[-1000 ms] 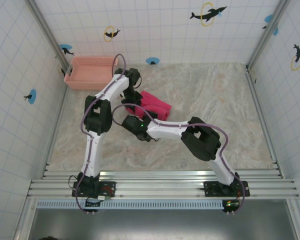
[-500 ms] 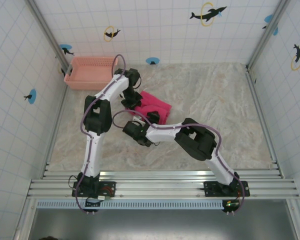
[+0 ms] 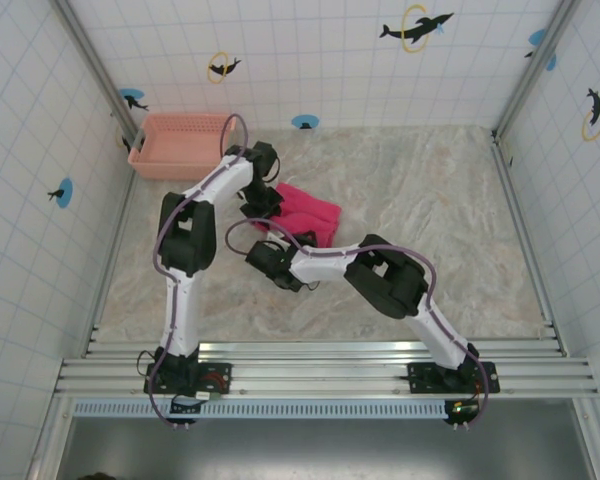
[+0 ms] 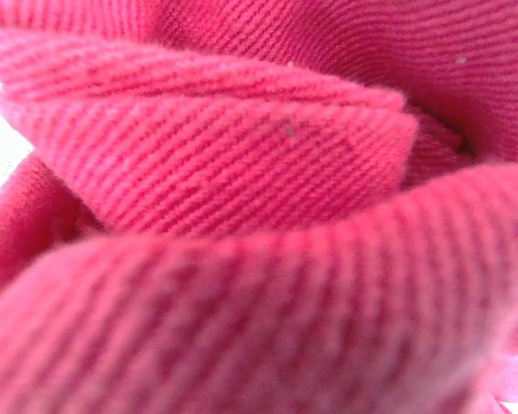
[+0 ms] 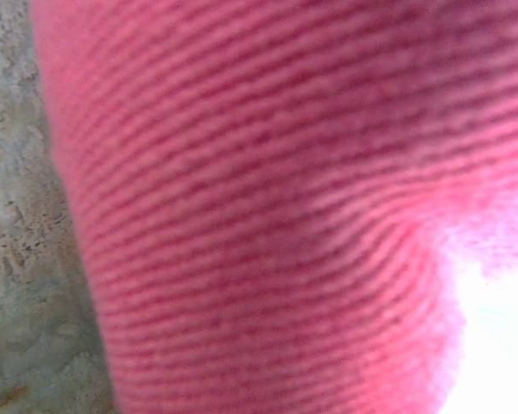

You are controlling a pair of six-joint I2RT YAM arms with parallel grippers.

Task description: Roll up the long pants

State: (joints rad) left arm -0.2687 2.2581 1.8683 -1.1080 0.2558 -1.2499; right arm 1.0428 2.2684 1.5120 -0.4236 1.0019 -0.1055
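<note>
1. Long pants (image 3: 308,212) lie bunched on the tabletop (image 3: 430,220), right of and nearer than the basket (image 3: 152,160), long axis running away from it.
2. Left pincer (image 3: 261,206) meets the bundle's basket-side end, right pincer its near edge. Opening and hold: cannot tell.
3. Versus a second ago, the right arm is drawn in closer and the bundle is unmoved.

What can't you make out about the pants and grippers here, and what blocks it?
Top view: jaws of left gripper and right gripper, each hidden beneath its own wrist.
Left wrist view: any grip on the long pants, folds too close and blurred.
Right wrist view: pants' lower-right edge, lost in glare.
</note>
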